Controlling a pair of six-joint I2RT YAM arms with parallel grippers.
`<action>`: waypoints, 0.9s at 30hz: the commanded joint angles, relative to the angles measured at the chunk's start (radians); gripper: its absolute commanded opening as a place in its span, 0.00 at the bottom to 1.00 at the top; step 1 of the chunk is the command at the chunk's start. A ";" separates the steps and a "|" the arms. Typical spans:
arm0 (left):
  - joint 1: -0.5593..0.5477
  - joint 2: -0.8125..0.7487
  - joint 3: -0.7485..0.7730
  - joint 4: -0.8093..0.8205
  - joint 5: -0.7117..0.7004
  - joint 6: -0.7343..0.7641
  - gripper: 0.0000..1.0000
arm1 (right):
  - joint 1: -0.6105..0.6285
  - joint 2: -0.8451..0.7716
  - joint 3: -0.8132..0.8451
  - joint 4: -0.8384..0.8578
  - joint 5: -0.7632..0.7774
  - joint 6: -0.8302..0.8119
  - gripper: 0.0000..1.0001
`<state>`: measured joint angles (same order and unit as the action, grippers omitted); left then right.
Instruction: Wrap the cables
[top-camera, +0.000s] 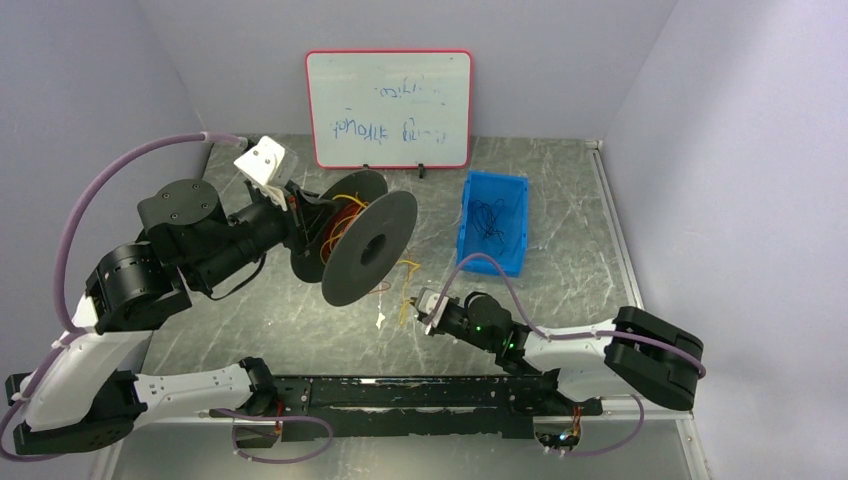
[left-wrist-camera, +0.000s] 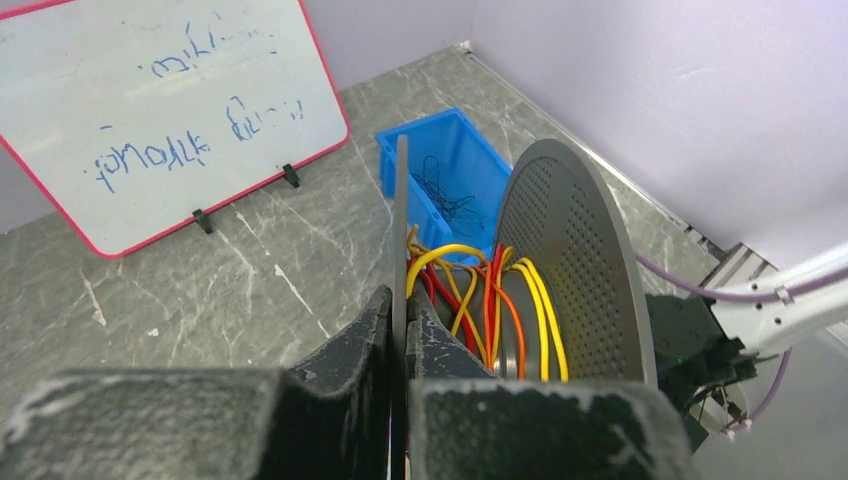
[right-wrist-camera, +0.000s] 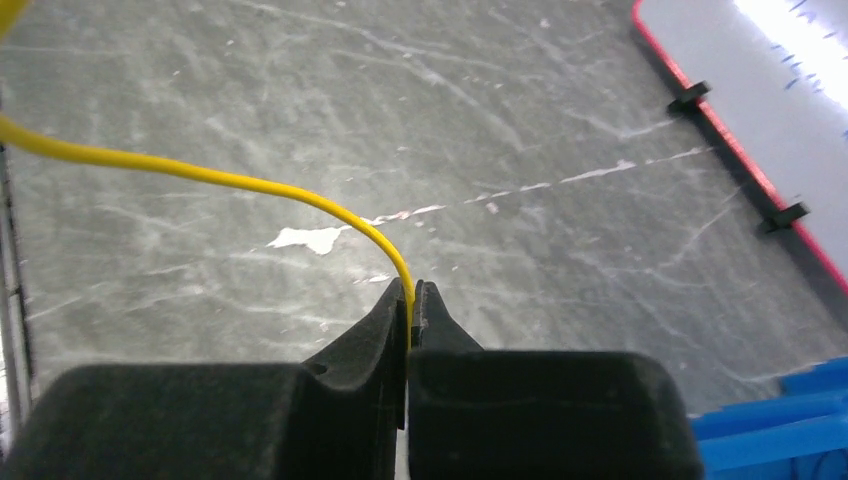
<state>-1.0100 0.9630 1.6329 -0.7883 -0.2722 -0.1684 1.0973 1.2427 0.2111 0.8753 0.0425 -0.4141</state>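
Yellow and orange cables (left-wrist-camera: 480, 295) sit wound in loose loops around the hub of a dark grey spool (top-camera: 368, 245), between its two round flanges; the spool stands on edge, left of centre over the marbled grey surface (top-camera: 560, 290), and whether its lower rim touches that surface I cannot tell; the left tool (left-wrist-camera: 402, 315) is closed narrow on the thin edge of the flange nearer its arm, one finger on each face, so the wound cables lie just beyond its fingertips, on the hub side of the gripped flange; the perforated other flange rises to the right in the left wrist view.

One yellow cable (right-wrist-camera: 250, 183) runs free; in the right wrist view it comes in from the left edge, arcs over the surface and drops straight down into the right tool (right-wrist-camera: 410, 300), whose fingers are pressed together on it with no gap showing; from above, that tool sits low near the surface, in front of the spool and a little to its right, with thin loose strands showing between the two.

A blue bin (top-camera: 485, 262) holding a tangle of thin black wire stands right of the spool, apart from both tools; a red-framed whiteboard (top-camera: 390, 108) leans at the back wall.
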 joint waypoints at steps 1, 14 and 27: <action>-0.005 -0.002 -0.010 0.155 -0.084 -0.042 0.07 | 0.056 0.043 -0.065 0.114 0.082 0.112 0.00; -0.003 0.071 0.018 0.285 -0.215 -0.087 0.07 | 0.244 0.291 -0.097 0.286 0.325 0.355 0.00; 0.168 0.219 0.067 0.360 -0.208 -0.146 0.07 | 0.427 0.553 0.028 0.387 0.378 0.417 0.00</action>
<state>-0.9550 1.1515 1.6505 -0.5655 -0.5205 -0.2462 1.4845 1.7554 0.2092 1.2259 0.3954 -0.0288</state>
